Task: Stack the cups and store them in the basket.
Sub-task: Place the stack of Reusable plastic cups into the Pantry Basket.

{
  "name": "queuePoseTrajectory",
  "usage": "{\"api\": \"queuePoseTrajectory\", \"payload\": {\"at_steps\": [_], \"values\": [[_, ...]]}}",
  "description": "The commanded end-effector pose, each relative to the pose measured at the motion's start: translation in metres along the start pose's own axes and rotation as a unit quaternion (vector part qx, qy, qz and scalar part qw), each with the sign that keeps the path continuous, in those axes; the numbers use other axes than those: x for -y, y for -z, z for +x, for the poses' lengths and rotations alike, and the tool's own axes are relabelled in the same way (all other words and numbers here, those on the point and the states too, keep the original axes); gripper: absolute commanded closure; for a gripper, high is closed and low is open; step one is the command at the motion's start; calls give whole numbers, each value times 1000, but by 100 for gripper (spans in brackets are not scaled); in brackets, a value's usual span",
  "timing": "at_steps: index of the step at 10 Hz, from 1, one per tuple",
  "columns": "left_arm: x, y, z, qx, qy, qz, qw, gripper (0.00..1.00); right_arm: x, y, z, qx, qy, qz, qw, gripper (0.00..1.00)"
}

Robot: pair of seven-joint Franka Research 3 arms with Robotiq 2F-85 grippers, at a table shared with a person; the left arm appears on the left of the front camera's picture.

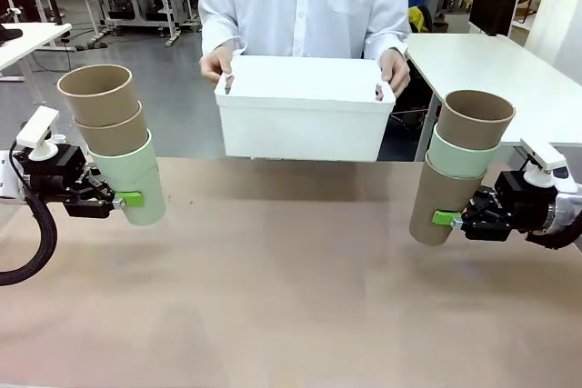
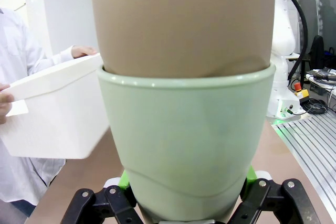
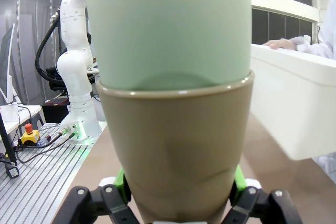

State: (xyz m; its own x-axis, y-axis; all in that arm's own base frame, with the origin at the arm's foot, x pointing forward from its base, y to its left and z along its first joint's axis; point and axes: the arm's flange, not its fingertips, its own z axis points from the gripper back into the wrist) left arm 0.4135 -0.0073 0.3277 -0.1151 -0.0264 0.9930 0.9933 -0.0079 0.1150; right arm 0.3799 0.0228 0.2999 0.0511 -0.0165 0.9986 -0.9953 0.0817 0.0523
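left gripper [image 1: 128, 199] clamping shut on a matte mint green tumbler [image 1: 136, 174] with two tan-brown tumblers [image 1: 102, 102] nesting above its fingers, right gripper [image 1: 446, 218] gripping a tan-brown-bottomed stack of three cups [image 1: 459, 174], white rectangular plastic basket [image 1: 305, 124] being held in a person's hands [image 1: 215, 65] beyond, between both grippers

The wide table [image 1: 291, 297] has a smooth, matte tan top.

- A cup stack [image 1: 114, 147] is held above the table's [image 1: 291, 297] left edge.
- A second cup stack [image 1: 462, 165] is held above the right edge.
- The basket [image 1: 305, 111] is held behind the far edge.
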Motion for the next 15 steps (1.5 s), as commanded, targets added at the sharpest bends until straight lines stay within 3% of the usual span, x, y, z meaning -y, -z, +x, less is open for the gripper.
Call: {"api": "queuePoseTrajectory", "payload": {"at_steps": [1, 15], "values": [[-1, 0, 5, 5, 6, -1, 1000, 15, 0, 0, 4, 1, -6, -1, 1000, 15], [-1, 0, 5, 5, 6, -1, 1000, 15, 0, 0, 4, 1, -6, -1, 1000, 15]]}}
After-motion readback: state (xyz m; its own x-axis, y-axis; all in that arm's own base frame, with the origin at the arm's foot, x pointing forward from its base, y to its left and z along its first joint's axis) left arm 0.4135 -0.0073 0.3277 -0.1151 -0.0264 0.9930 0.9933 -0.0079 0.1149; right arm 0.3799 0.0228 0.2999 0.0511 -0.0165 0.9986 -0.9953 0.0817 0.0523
